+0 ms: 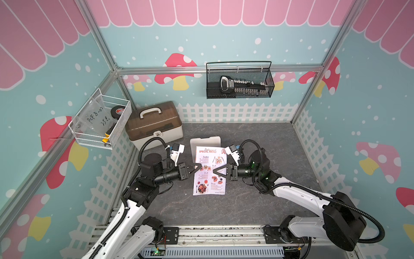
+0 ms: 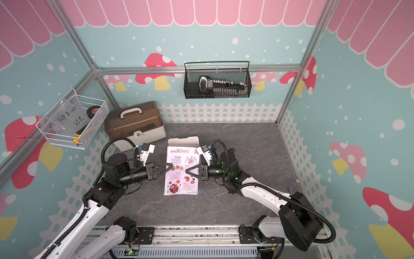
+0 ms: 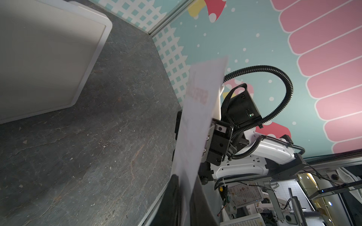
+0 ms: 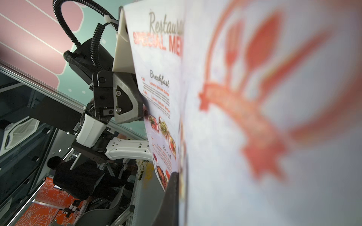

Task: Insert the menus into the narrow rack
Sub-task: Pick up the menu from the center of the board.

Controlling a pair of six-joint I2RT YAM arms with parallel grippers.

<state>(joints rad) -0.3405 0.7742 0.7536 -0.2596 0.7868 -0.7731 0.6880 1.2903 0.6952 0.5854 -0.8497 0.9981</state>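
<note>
Menus point long axis and red heading toward narrow rack, side edges pinched by closed left gripper and right gripper.

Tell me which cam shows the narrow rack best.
Left wrist: the rack shows its broad bare face, raised rim and a rounded corner, though the frame crops it. In both top views only its far end shows past the menu hiding the rest. Right wrist: menu fills it, no rack.
</note>
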